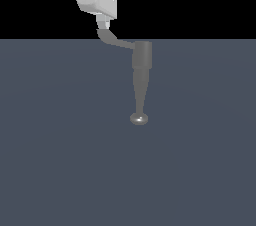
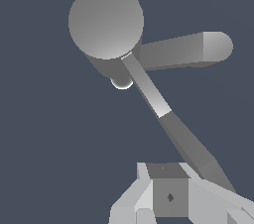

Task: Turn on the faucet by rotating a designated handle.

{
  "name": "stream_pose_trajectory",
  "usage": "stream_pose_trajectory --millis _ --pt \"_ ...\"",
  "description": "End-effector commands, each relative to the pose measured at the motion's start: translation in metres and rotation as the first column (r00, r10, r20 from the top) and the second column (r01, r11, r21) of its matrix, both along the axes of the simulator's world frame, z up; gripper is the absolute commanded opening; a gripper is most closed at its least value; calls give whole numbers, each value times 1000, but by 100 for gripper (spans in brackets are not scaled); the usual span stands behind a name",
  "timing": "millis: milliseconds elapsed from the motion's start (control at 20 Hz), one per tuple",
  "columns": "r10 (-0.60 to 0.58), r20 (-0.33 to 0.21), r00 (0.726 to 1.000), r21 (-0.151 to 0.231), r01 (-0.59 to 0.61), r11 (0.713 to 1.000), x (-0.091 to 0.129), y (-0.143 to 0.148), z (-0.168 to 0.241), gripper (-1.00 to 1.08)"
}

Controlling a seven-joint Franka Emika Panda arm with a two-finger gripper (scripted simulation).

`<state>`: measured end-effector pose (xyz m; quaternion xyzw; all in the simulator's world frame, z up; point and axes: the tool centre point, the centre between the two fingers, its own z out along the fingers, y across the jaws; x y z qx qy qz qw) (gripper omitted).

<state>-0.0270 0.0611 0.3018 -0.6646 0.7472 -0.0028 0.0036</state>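
The grey faucet (image 1: pixel 142 55) stands on the dark floor, its cylindrical body upright and tapering down to a rounded shiny base (image 1: pixel 139 118). The thin curved handle (image 1: pixel 116 41) sticks out of the body toward the exterior view's left. My gripper (image 1: pixel 103 24) hangs right over the handle's outer end, touching or nearly touching it, its fingers drawn together with nothing between them. The wrist view looks down on the faucet (image 2: pixel 105 21); the handle (image 2: pixel 158 104) runs from the body to my gripper (image 2: pixel 166 173), and the spout (image 2: pixel 178 52) points off to one side.
A flat dark grey-blue floor (image 1: pixel 60 160) spreads around the faucet. Black background lies beyond its far edge. No other objects are in view.
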Motion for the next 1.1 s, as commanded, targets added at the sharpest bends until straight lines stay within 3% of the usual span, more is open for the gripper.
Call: stream_pose_trajectory --millis 0,50,1050 --pt "4 -9 1000 -1 -4 1000 -8 2 -3 -100" --pt "1 0 1000 0 -1 1000 -2 1 0 -100" --pt "3 -8 1000 0 -3 1000 -65 -45 -2 -100"
